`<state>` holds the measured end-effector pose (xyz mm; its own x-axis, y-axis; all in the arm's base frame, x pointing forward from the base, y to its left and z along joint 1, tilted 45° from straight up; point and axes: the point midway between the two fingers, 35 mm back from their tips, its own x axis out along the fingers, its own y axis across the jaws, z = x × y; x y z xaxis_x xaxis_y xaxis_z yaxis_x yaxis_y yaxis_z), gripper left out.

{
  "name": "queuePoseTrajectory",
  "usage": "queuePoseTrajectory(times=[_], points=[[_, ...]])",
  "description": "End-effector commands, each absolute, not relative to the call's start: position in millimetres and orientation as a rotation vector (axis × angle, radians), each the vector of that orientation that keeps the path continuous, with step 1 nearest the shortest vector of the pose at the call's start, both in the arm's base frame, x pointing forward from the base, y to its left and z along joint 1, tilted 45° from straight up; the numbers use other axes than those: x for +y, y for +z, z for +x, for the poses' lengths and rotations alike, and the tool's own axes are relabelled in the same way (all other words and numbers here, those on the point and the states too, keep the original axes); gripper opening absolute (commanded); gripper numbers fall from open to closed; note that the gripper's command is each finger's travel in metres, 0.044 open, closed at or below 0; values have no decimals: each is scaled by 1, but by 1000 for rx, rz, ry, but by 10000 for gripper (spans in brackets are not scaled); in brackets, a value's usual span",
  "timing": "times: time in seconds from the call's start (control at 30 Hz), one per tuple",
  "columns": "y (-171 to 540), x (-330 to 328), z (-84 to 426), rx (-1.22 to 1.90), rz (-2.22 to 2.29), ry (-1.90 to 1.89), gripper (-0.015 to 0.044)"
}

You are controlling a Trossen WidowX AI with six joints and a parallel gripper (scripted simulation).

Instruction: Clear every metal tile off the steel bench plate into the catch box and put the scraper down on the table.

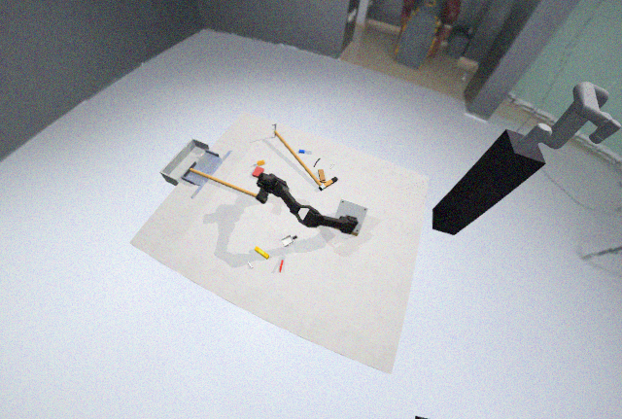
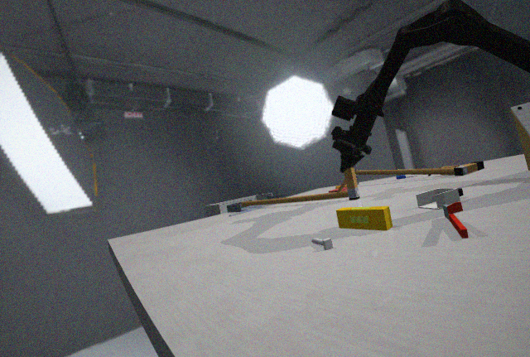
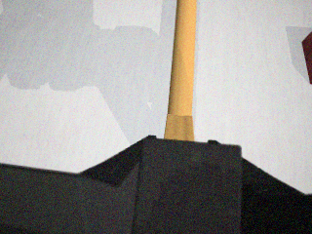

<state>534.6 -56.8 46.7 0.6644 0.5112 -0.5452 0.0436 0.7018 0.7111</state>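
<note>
At the far side of the worktop [image 1: 301,303] [image 2: 299,293], long scraper [image 1: 225,182] [image 2: 295,198] [image 3: 182,63] in use: jaws [image 1: 261,196] [image 2: 349,168] clamped on its upright grip, shaft running low toward the catch box [image 1: 169,177] [image 2: 212,209]. Blade end over the steel bench plate [image 1: 210,165], near the box's side of it. No tile can be made out on the plate at this grain; box contents also unclear. Second long-handled tool [image 1: 296,154] [image 2: 407,171] lies apart, out of the grip.

Step in hand, by my reading: the sweep, probably late in a stroke. Next move calls for carrying the blade on to the box edge, level and pressed lightly, then a check for stragglers before any laying down. Risk: blade riding up or twisting on so long a shaft, leaving tiles behind. If all are in, lift back clear of the box, lower the scraper to the worktop, then part the jaws.
</note>
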Motion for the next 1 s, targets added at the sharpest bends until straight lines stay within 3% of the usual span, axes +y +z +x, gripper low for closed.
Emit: queuePoseTrajectory(times=[0.0,0.97], points=[[50,-59,529,807,759,295,0],[55,-60,496,807,758,293,0]])
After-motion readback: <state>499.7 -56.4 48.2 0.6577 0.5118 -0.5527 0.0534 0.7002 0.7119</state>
